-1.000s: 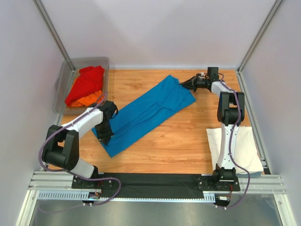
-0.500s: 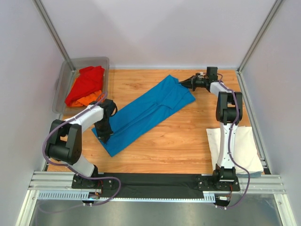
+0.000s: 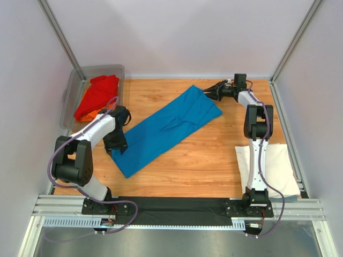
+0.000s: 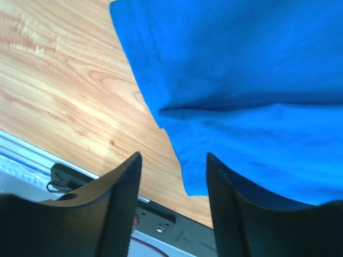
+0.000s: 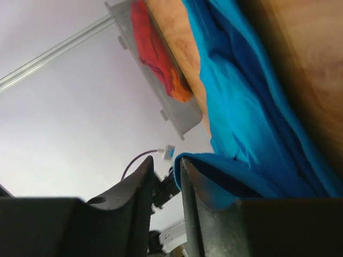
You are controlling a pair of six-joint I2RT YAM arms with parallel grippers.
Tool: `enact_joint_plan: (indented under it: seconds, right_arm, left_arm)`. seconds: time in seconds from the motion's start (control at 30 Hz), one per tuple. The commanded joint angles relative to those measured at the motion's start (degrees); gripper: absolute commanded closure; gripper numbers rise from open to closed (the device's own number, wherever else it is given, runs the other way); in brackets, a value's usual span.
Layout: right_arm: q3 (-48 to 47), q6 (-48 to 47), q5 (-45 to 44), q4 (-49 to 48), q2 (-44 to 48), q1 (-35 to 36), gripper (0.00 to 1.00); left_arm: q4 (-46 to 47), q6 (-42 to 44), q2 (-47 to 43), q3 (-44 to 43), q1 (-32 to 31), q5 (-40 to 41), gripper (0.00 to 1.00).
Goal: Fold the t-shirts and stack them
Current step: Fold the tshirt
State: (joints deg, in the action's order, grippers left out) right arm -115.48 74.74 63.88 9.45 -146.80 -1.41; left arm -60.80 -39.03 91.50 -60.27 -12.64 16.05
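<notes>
Your left gripper (image 4: 173, 159) hangs spread, empty, over the near end of the blue t-shirt (image 3: 166, 128), laid diagonally on the wooden table (image 3: 209, 160). Your right gripper (image 5: 167, 163), jaws slightly parted, sits at its far corner, cloth against one finger.

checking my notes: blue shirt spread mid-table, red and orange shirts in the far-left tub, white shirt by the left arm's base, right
No: the white shirt lies by the right arm's base, as the top external view shows. The rest is right.
</notes>
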Motion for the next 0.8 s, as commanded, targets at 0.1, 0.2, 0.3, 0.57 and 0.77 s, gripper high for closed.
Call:
enact_joint_plan:
  seconds: [0.1, 0.2, 0.3, 0.57, 0.77]
  right_arm:
    - [-21.8, -19.7, -8.5, 27.2, -2.3, -1.6, 0.63]
    - [-27.3, -35.0, -17.6, 46.6, 0.6, -2.8, 0.45]
    - [-18.6, -44.5, -31.2, 54.1, 9.2, -2.6, 0.43]
    - [-1.0, -51.7, -48.1, 54.4, 22.4, 12.9, 0.53]
    - [11.1, -47.2, -46.7, 43.8, 26.2, 21.0, 0.53]
  left_arm:
    - [-6.3, 0.6, -10.3, -4.3, 0.3, -1.5, 0.39]
    - [-3.1, 4.5, -15.5, -4.1, -2.0, -6.9, 0.41]
    - [4.3, 5.1, -18.0, -0.6, -5.1, -14.8, 0.46]
    - [17.9, 1.8, -11.1, 7.0, -5.9, -25.7, 0.71]
    - [20.3, -0.2, -5.9, 10.2, -5.9, -23.3, 0.76]
